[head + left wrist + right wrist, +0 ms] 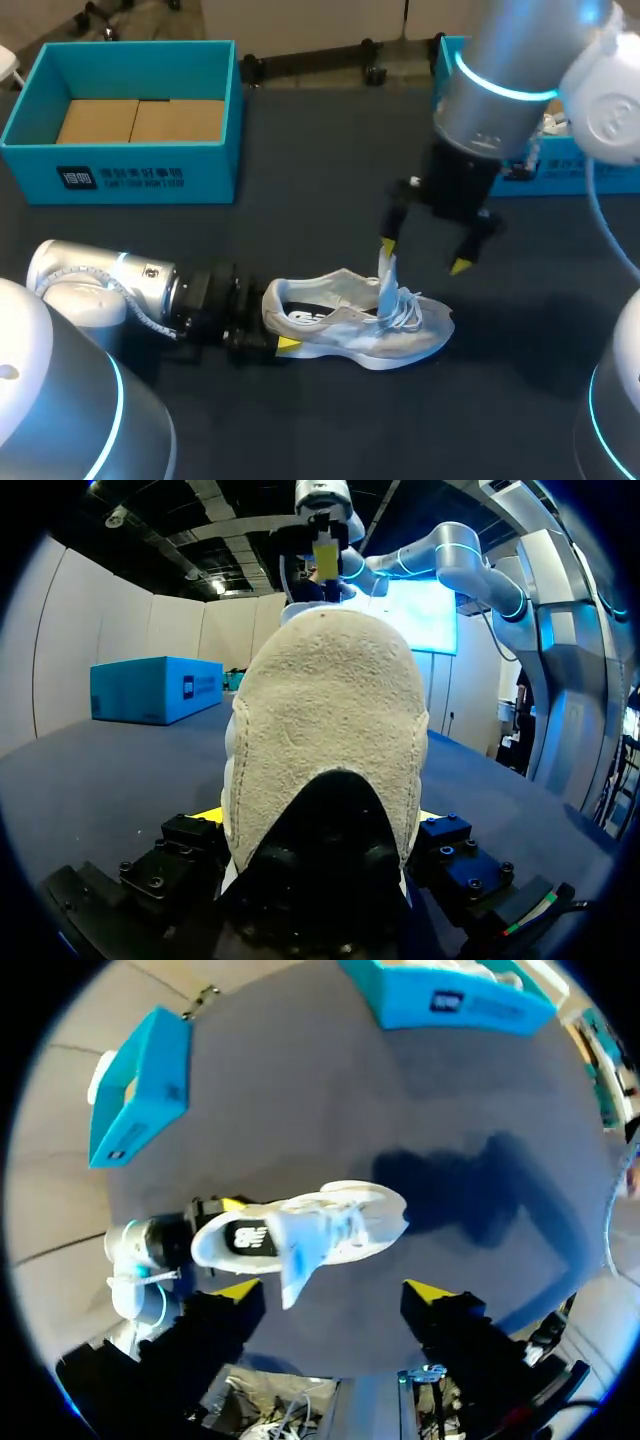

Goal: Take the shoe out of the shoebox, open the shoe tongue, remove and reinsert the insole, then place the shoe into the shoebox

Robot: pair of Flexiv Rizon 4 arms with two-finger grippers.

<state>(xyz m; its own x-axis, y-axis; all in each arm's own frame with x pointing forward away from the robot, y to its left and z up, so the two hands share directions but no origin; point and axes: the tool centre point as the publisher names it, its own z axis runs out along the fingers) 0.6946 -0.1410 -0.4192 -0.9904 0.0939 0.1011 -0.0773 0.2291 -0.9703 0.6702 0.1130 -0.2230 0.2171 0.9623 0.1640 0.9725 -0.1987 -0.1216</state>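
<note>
Our left tool (pixel 318 825) is clamped on the heel of the pale grey mesh sneaker (pixel 360 322), which lies on the dark tabletop (pixel 300 200) with its toe pointing away from that tool. Our right tool (pixel 424 255) hangs just above the laces with its fingers spread wide. The sneaker's raised tongue (pixel 387 272) stands under one tip. The open blue cardboard shoebox (pixel 140 172) stands well apart from both tools.

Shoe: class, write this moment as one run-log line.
shoe upright on table | left gripper shut on heel | right gripper open above raised tongue
</note>
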